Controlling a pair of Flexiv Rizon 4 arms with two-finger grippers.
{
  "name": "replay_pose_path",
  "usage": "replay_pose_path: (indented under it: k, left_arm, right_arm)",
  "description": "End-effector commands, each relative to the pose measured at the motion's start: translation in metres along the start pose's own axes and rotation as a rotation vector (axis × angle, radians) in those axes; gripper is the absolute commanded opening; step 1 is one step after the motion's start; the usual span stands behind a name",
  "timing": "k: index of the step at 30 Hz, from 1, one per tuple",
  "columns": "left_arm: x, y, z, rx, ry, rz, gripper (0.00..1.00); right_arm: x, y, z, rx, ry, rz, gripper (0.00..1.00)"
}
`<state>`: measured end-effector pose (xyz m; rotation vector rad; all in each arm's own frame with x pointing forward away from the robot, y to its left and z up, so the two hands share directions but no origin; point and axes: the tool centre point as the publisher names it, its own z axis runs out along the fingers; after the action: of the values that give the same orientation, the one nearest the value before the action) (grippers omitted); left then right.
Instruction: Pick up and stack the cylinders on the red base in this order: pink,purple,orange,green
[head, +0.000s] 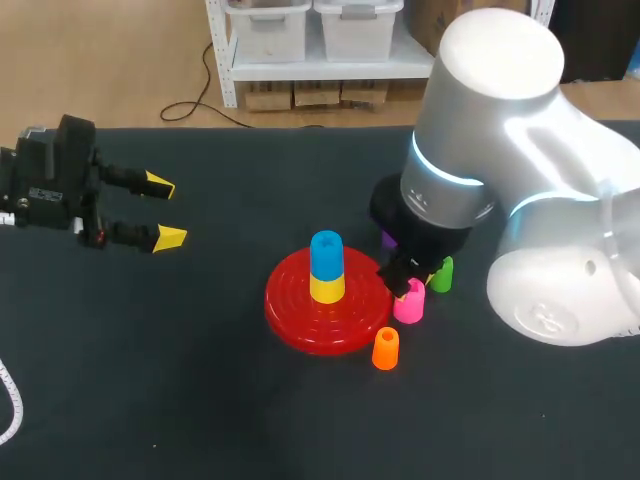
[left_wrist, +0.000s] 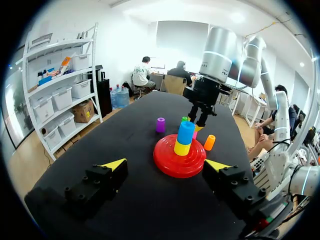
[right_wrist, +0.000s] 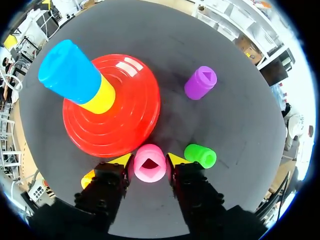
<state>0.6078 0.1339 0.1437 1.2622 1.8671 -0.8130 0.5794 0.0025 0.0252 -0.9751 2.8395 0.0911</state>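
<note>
Right gripper (right_wrist: 149, 159), fingers closed snugly on the pink cylinder (right_wrist: 149, 169) standing on the table (right_wrist: 240, 115) beside the red base (right_wrist: 125, 120), toward the table's right edge: lifting could clip the base rim or topple the adjacent green cylinder (right_wrist: 201, 155).

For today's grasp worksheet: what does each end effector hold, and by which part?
Right end effector: pink cylinder, by its opposite sides. Left end effector: open, nothing held.
</note>
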Motion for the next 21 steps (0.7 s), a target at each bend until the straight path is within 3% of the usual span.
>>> replay_pose_path:
  k: [1,2,3,9,21]
  left_arm:
    - [0.001,0.0,0.0,-0.001,-0.005,0.002,1.0]
    - [0.001,0.0,0.0,-0.001,-0.005,0.002,1.0]
    - [0.001,0.0,0.0,-0.001,-0.005,0.002,1.0]
    - [0.001,0.0,0.0,-0.001,-0.005,0.002,1.0]
    - [0.001,0.0,0.0,-0.001,-0.005,0.002,1.0]
  right_arm:
    - [0.001,0.0,0.0,0.001,-0.003,0.0,0.11]
    - [0.001,0.001,0.0,0.0,-0.004,0.0,0.01]
    - [0.001,0.001,0.0,-0.001,-0.004,-0.001,0.0]
    - [-0.001,0.002,-0.004,-0.007,-0.013,-0.004,0.0]
    - [-0.026,0.002,-0.046,-0.023,-0.04,-0.025,0.0]
